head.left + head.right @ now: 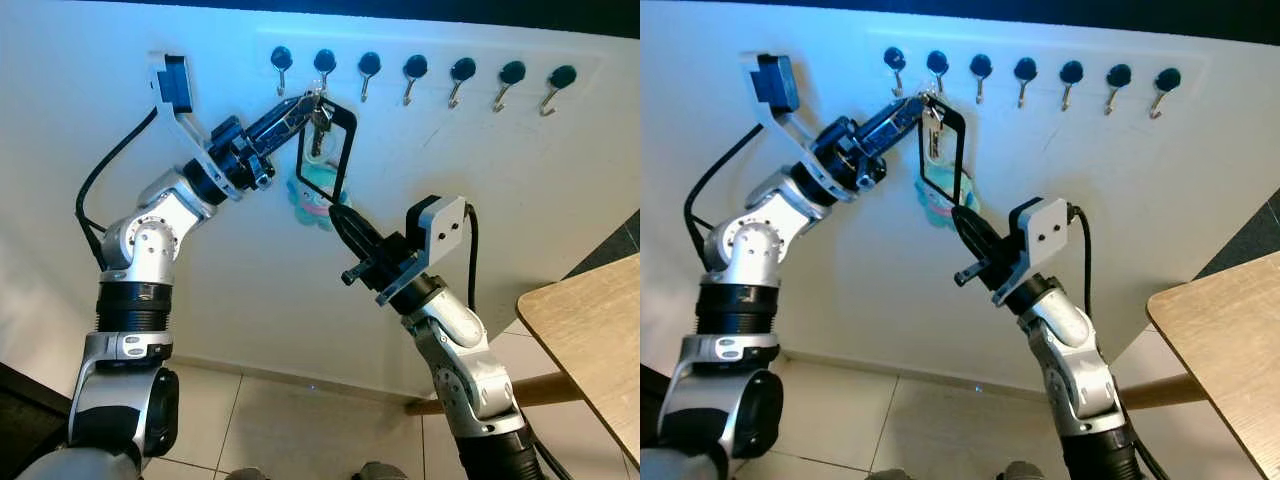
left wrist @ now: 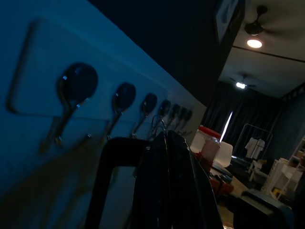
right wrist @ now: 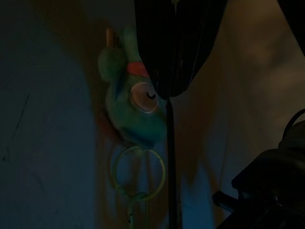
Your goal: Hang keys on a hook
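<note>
A row of black-capped hooks (image 1: 369, 66) runs along the white wall. My left gripper (image 1: 303, 106) is raised to the second hook (image 1: 324, 63) and is shut on the keys (image 1: 320, 120) just below it. From the keys hang a black strap loop (image 1: 348, 150) and a teal plush charm (image 1: 315, 195). My right gripper (image 1: 338, 214) points up from below, shut, with its tip at the strap's lower end. In the right wrist view the strap (image 3: 170, 157) runs straight out from my shut fingertips (image 3: 167, 88), beside the plush (image 3: 136, 107) and a ring (image 3: 138, 171).
A wooden table (image 1: 590, 320) stands at the right, with a wooden rail (image 1: 545, 388) beneath it running toward my right arm. Tiled floor (image 1: 300, 420) lies at the foot of the wall. The other hooks to the right hang bare.
</note>
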Motion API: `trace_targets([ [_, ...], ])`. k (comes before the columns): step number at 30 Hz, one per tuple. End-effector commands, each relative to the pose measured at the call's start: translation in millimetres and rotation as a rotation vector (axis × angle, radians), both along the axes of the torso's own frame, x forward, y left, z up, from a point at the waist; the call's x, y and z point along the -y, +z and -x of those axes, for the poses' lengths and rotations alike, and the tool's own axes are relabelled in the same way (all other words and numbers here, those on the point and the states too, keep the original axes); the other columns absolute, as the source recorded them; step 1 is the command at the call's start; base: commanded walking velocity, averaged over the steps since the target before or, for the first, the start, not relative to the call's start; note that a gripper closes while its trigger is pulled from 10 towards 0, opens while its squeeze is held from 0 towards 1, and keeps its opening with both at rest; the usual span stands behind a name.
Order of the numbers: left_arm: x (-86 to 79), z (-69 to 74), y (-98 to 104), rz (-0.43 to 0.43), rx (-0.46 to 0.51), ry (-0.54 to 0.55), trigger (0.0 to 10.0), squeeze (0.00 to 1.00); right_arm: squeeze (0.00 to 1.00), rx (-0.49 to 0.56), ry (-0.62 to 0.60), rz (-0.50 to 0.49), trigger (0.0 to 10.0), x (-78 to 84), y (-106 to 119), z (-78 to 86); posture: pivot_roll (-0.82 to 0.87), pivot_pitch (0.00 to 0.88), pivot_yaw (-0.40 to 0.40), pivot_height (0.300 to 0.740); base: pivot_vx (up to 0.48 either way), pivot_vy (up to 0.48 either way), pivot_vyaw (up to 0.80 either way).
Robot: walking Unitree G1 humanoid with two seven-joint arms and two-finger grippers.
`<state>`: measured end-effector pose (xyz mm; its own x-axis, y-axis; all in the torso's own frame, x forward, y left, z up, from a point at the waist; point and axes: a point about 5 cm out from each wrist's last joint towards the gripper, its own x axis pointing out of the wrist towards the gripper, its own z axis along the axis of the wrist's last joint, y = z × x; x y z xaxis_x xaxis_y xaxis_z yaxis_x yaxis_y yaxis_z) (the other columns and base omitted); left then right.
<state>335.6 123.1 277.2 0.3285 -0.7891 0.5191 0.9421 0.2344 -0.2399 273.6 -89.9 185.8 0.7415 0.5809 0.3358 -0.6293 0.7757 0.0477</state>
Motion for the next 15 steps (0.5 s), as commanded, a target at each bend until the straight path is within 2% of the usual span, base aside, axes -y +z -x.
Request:
trace_targets([
  [1,1.2,-2.4,4.2,0.014,0.015,0.011,10.0,0.0,0.0,0.0,-0.005,-0.009,10.0,0.9,0.7,0.0,0.03,0.067,0.017,0.74,0.0,0.0,0.0],
  [15,-7.3,-6.8,1.3,0.011,0.015,0.053,10.0,0.0,0.0,-0.001,0.0,-0.009,10.0,0.4,0.1,0.8,0.03,0.06,0.019,0.74,0.0,0.0,0.0],
])
